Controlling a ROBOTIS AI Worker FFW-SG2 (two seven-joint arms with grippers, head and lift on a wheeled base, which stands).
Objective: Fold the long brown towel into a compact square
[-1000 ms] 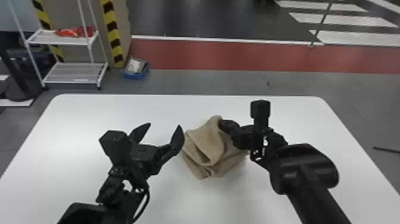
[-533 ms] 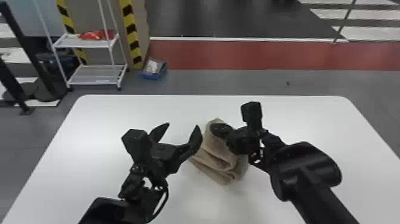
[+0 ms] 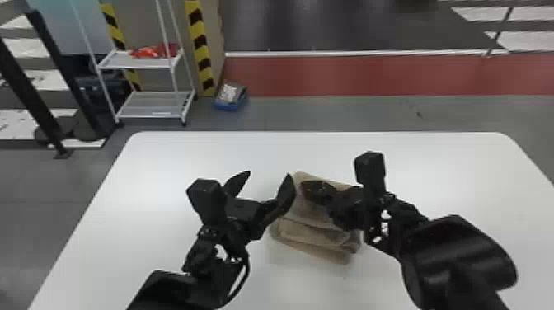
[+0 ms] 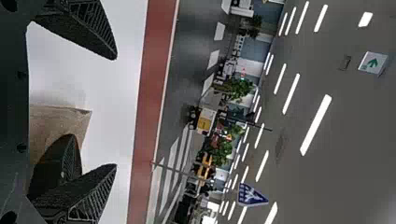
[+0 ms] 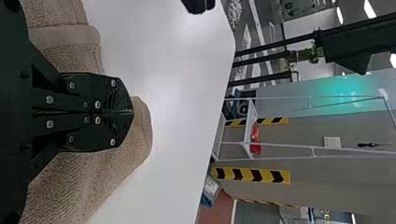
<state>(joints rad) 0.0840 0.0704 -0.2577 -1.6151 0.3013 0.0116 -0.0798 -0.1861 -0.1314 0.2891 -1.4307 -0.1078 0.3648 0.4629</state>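
One black left gripper [image 3: 268,174], fingers spread, hovers beside a folded brown cloth towel [image 3: 313,237] in the head view; the black right gripper [image 3: 304,186] is over it, between the side edges of a white table [image 3: 165,214], short of the far edge. Beyond, a blue bin [image 3: 231,106] with pale contents sits near a white metal rack [image 3: 150,110]. The left wrist view includes a blue triangular sign [image 4: 251,193]. In the right wrist view, the right gripper's fingers press together against the towel.
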